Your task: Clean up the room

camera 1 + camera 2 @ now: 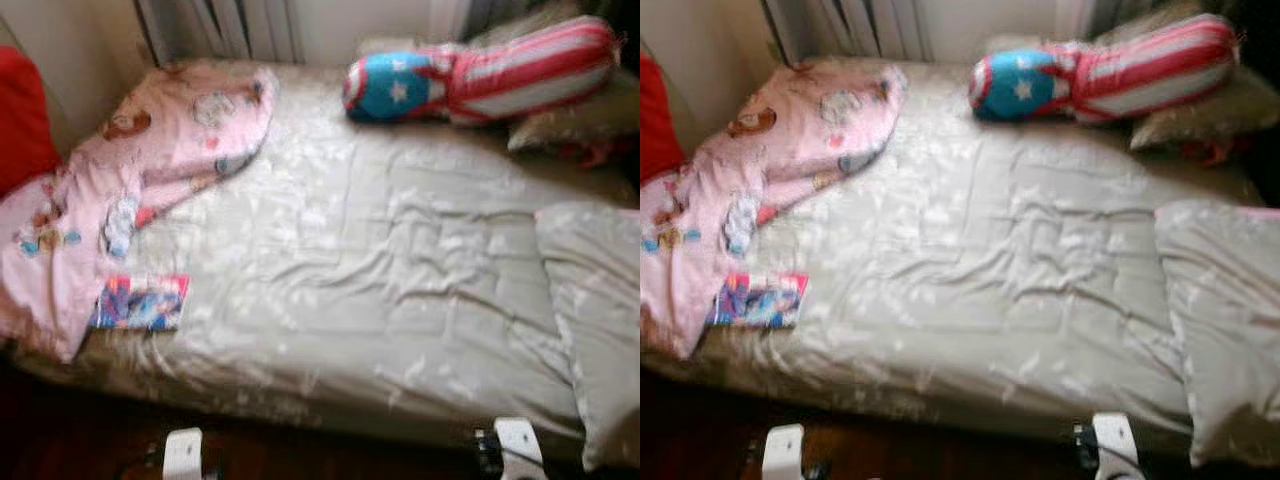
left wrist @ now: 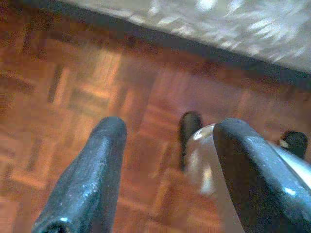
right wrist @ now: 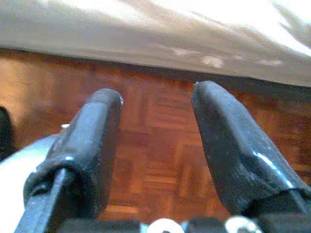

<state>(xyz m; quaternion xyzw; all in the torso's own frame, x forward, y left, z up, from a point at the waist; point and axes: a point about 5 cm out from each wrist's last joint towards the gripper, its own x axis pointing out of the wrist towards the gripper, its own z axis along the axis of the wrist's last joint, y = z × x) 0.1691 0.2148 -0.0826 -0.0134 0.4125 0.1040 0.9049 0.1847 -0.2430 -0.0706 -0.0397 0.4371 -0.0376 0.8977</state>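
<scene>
A bed with a rumpled beige sheet lies before me. A pink printed blanket is bunched over its left side, and a small colourful book lies near the front left edge. A red, white and blue plush pillow rests at the head, right of centre. My left gripper hangs open over the wooden floor beside the bed's edge. My right gripper also hangs open above the floor, close to the bed's side.
A beige pillow lies at the bed's right edge, another cushion behind the plush. A red cushion stands at the far left. A grey curtain and wall are behind the bed. Parquet floor runs along the bed's front.
</scene>
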